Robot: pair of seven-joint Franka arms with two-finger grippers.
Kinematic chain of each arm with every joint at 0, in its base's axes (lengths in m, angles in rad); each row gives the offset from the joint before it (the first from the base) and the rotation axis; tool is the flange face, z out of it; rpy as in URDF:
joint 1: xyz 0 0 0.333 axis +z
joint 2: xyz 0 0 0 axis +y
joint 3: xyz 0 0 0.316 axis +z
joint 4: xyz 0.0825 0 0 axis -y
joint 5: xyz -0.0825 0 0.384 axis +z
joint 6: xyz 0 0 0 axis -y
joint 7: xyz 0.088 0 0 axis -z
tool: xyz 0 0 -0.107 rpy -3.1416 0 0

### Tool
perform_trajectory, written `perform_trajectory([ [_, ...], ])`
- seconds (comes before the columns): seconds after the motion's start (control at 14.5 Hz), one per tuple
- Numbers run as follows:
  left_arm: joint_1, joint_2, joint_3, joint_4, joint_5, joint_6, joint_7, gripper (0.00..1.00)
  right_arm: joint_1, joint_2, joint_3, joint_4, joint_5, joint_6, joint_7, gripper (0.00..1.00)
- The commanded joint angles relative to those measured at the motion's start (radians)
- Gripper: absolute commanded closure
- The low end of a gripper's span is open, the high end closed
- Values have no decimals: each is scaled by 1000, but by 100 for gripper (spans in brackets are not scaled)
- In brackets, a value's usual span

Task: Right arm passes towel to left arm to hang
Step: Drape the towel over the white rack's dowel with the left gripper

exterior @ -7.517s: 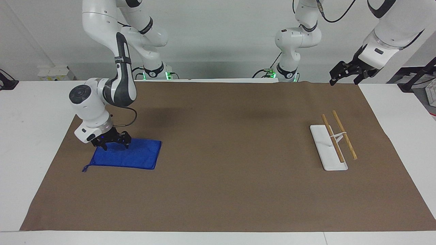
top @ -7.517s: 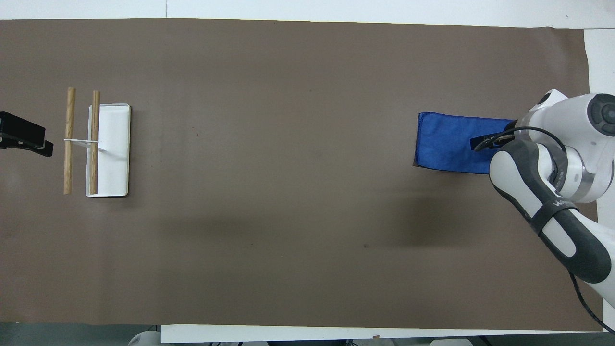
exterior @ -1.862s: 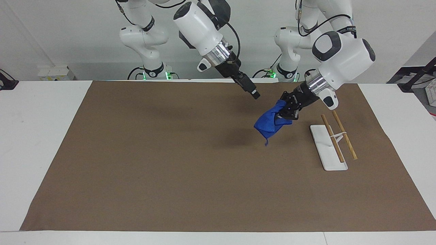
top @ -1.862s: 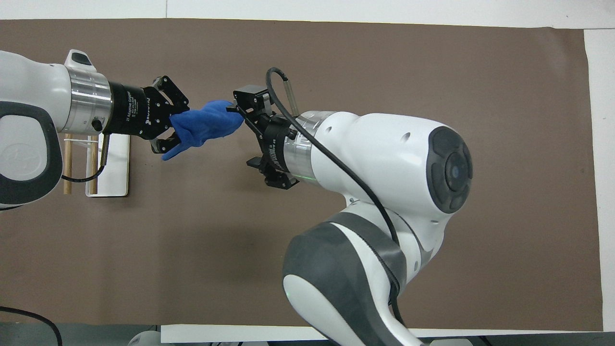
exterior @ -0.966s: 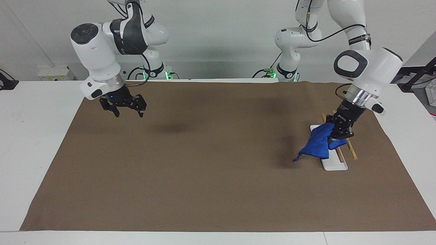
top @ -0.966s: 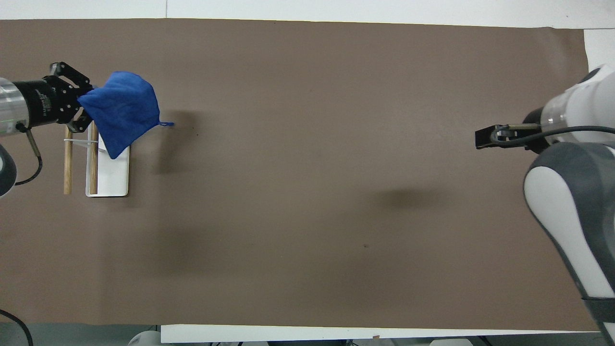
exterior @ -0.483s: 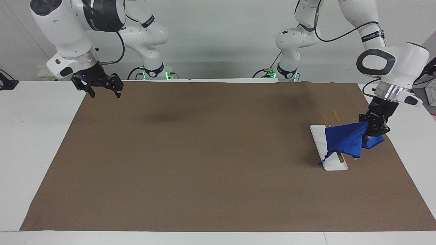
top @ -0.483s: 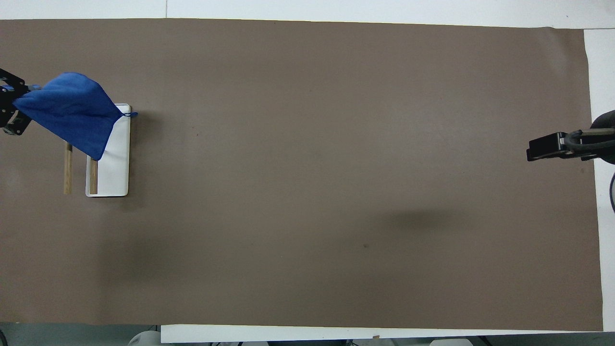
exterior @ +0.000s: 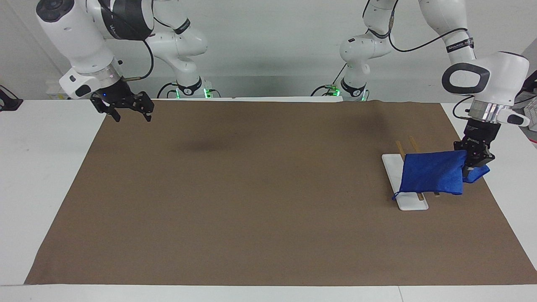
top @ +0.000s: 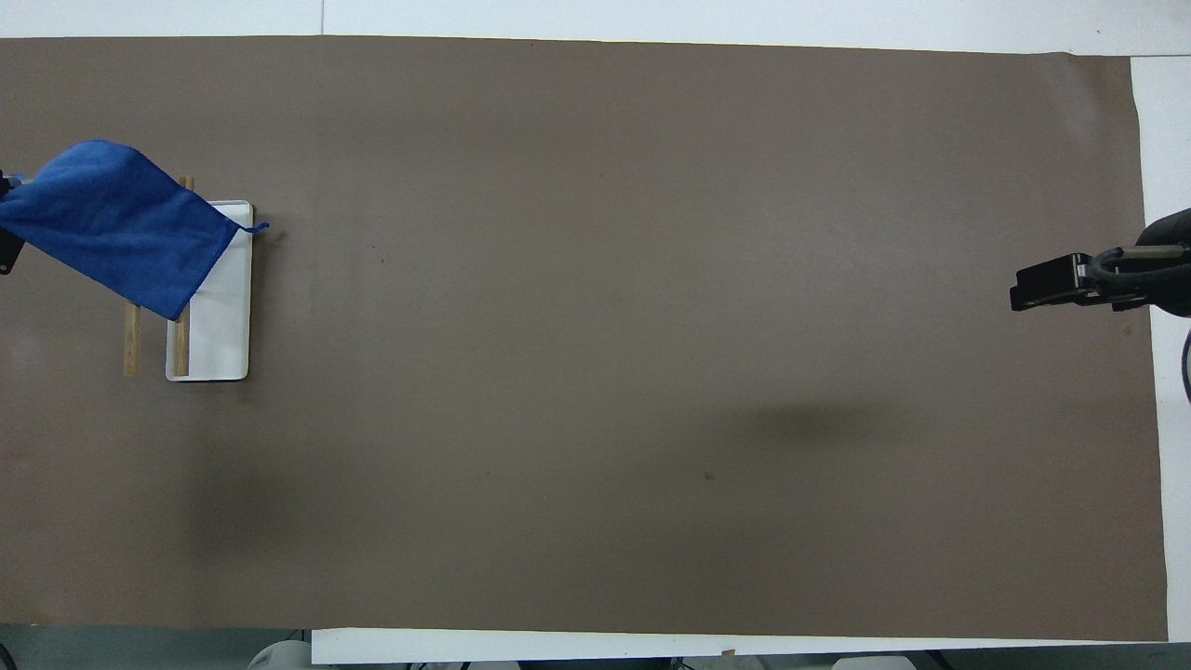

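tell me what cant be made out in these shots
- Left gripper: overhead view, cut off by the picture's edge; facing view, the towel hides its fingertips.
- Rack: both views, the towel covers most of its wooden bars, so whether cloth rests on them is unclear.
- Right gripper: overhead view, the arm behind it is cut off.

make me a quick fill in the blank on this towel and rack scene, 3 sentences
1. The blue towel is held at one end by the ______ gripper.
2. The towel is spread over the rack's two ______ bars.
3. The right gripper, its fingers open, holds ______ over the right arm's end of the brown mat.

Missing words: left; wooden; nothing
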Motion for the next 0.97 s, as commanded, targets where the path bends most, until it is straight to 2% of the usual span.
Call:
perform_trajectory([
  [0.0, -2, -45, -8, -68, 5, 44, -50, 99, 3, -5, -4, 3, 18, -4, -2, 1],
  [0.34, -10, -48, -8, -137, 7, 113, -66, 97, 3, -5, -3, 3, 18, -9, -2, 1],
  [0.48, -7, -53, -8, -149, 7, 107, -64, 94, 3, -5, -3, 3, 18, -7, 0, 1],
  [0.55, -10, -53, -8, -151, 7, 104, -64, 89, 5, -5, -3, 3, 18, -7, 0, 1],
  [0.62, -7, -53, -8, -149, 7, 101, -64, 71, 3, -5, -3, 3, 18, -9, -2, 1],
  [0.69, 1, -53, -8, -145, 7, 97, -61, 41, 3, -5, -3, 3, 18, -9, -2, 1],
  [0.76, 9, -51, -7, -142, 7, 96, -61, 0, 3, -5, -3, 1, 18, -10, -2, 1],
  [0.9, 44, -42, -7, -117, 7, 95, -57, 0, 3, -5, -3, 1, 18, -10, -2, 1],
])
